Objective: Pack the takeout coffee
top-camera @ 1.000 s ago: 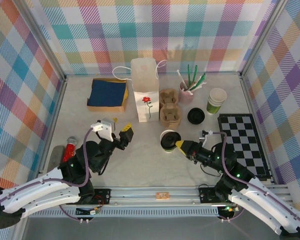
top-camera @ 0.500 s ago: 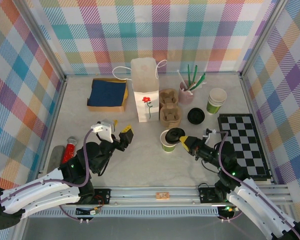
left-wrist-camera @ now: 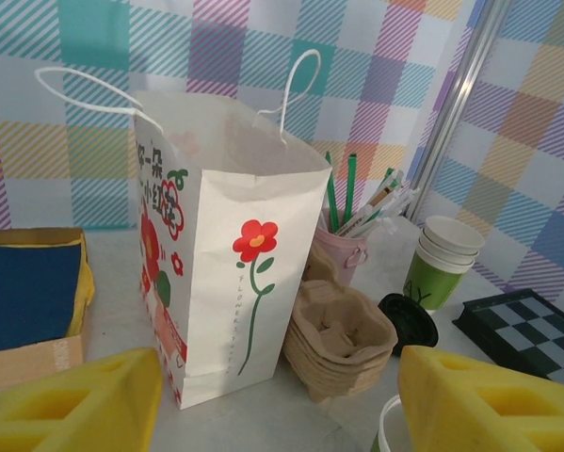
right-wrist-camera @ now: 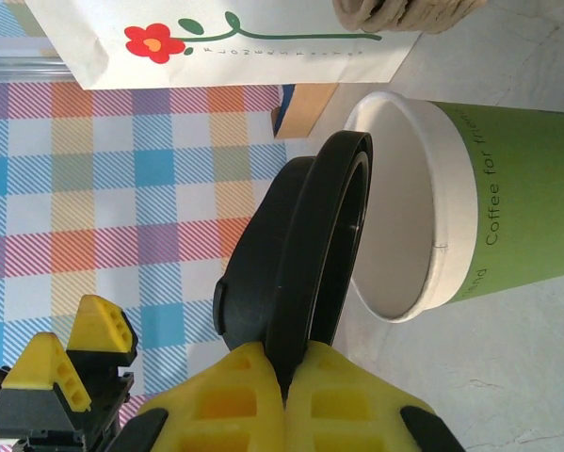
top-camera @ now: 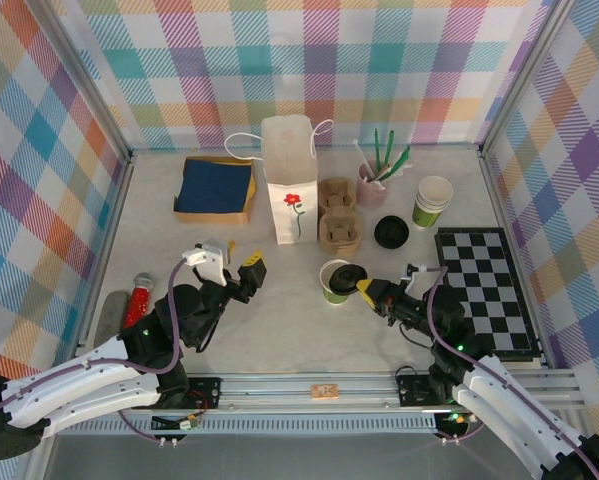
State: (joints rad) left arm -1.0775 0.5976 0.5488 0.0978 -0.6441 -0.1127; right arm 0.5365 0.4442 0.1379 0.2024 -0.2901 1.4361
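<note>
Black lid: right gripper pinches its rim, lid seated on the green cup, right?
Not seated. The right wrist view shows the right gripper pinching the black lid by its rim, held on edge beside the green cup's open mouth.

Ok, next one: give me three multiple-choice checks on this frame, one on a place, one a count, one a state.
1. Where does the bag stand?
A) on the checkerboard
B) beside the carriers
C) in the box

2. How many black lids show from above?
A) one
B) two
C) four

3. The cup by the right jaws is:
A) lidded
B) open and upright
C) tipped over

1B: the bag and carriers stand side by side.
2B: a lid sits in the right jaws and a second lid lies loose.
3B: the cup's white rim is bare, with the lid held edge-on next to it.
</note>
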